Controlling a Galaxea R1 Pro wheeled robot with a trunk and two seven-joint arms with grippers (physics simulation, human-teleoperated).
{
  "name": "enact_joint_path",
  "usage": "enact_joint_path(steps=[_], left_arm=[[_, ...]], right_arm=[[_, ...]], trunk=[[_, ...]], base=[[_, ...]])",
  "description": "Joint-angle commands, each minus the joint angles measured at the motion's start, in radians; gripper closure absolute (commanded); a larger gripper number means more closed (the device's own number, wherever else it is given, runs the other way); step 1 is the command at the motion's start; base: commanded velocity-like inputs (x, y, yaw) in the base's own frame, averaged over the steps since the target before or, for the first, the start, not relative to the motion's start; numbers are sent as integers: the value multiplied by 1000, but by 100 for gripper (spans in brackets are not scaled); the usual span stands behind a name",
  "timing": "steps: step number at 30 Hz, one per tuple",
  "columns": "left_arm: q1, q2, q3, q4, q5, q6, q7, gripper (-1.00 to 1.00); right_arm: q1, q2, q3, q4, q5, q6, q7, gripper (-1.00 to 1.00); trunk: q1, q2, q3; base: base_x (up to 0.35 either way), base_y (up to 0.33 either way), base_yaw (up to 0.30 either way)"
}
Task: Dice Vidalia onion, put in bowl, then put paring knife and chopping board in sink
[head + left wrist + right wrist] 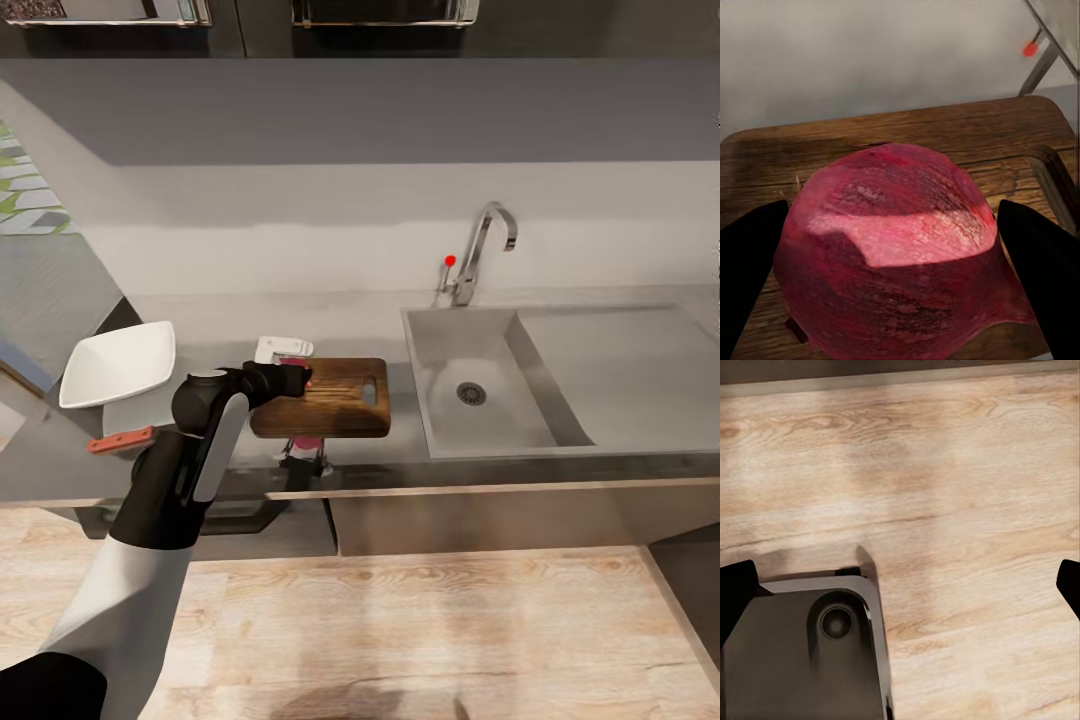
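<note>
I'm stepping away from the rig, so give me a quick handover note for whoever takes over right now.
Left pincer: shut on the Vidalia onion, at the chopping board's left end.
Right pincer: open, empty, pointing at the wooden floor.
Paring knife lies on the countertop, left of the board, near the bowl. Sink is empty.
Done: onion out of the sink.
Left: dice it, fill the bowl, put knife and board in the sink.

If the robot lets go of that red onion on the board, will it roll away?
Probably a little: the Vidalia onion is round and smooth-skinned, so it may wobble. The chopping board looks flat, so it likely stays. It looks firm, not squashy.
</note>
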Motion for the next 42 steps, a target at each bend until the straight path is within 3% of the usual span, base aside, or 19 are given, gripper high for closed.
enact_joint_path(steps=[1,26,42], left_arm=[[-1,-1,-1,0,10,4,10,100],[-1,-3,-1,0,10,3,10,100],[0,-3,-1,0,10,2,10,100]], right_arm=[[0,0,1,-1,0,-1,-3,-100],[0,0,1,-1,1,-1,-3,-100],[0,0,1,-1,-1,0,-3,-100]], trunk=[[1,-2,-1],[1,-2,-2],[1,-2,-20]], base=[[0,-119,0],[57,-75,0],[0,0,0]])
